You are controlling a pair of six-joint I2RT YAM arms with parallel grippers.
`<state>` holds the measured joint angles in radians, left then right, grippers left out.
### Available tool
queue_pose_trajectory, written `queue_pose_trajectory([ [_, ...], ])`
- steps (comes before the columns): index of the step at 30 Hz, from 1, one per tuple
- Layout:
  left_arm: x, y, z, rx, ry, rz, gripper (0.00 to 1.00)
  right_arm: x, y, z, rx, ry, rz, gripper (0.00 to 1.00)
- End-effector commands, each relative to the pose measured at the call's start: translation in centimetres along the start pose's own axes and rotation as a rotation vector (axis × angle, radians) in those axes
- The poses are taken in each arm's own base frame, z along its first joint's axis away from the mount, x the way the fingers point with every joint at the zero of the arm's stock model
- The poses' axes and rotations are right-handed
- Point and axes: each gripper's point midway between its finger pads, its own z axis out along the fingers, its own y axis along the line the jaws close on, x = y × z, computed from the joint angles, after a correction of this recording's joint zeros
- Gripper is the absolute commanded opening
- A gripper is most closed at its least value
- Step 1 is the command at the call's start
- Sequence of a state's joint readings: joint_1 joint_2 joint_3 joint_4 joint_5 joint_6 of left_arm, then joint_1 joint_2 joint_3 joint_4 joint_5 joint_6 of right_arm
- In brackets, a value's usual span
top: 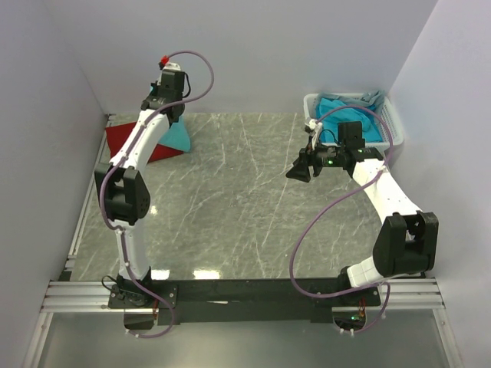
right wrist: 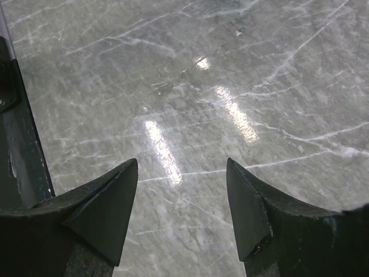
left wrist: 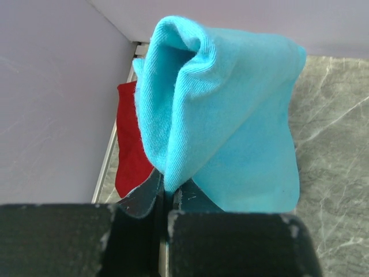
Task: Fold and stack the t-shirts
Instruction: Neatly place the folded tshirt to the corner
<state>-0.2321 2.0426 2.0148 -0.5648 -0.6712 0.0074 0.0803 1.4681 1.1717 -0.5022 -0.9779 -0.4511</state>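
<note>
T-shirts, soft cloth, found at three sites. Far left corner: a folded red t-shirt (top: 121,140) lies flat on the grey marbled tabletop (top: 245,199). Just beside it, a folded turquoise-blue knit t-shirt (left wrist: 230,109) hangs from the left gripper (left wrist: 164,193), whose jaws are pressed together on a bunched fold. Right gripper (right wrist: 181,208): spread, holding nothing, above bare table. Far right: more crumpled turquoise t-shirts (top: 345,111) sit in a white plastic basket (top: 396,121). Judgement: light, limp, not slippery; the cloth will sag and unfold unless pinched through all layers at a folded edge or corner. No legible brand, label or writing.
</note>
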Motion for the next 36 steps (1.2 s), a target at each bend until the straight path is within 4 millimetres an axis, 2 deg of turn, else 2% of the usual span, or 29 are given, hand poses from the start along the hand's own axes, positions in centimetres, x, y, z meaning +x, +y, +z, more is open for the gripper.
queue_pose_trajectory([
  [1,-5.5,3.7,-3.4,-0.033,-0.132,-0.114,0.00,-1.4,0.2,-0.5,-0.010,-0.030,-0.040,0.69],
  [11,-3.5,4.2,-1.9,-0.033,-0.083,-0.134,0.00,-1.5,0.2,-0.6,-0.009,-0.031,-0.042,0.69],
  [21,-0.1,4.0,2.2,-0.013,0.004,-0.141,0.00,-1.5,0.4,-0.6,-0.012,-0.031,-0.043,0.69],
  [30,2.2,4.1,4.1,0.015,0.051,-0.153,0.00,-1.5,0.3,-0.6,-0.012,-0.028,-0.042,0.69],
  [36,2.6,3.9,4.8,0.045,0.056,-0.155,0.00,-1.5,0.3,-0.6,-0.014,-0.030,-0.045,0.69],
])
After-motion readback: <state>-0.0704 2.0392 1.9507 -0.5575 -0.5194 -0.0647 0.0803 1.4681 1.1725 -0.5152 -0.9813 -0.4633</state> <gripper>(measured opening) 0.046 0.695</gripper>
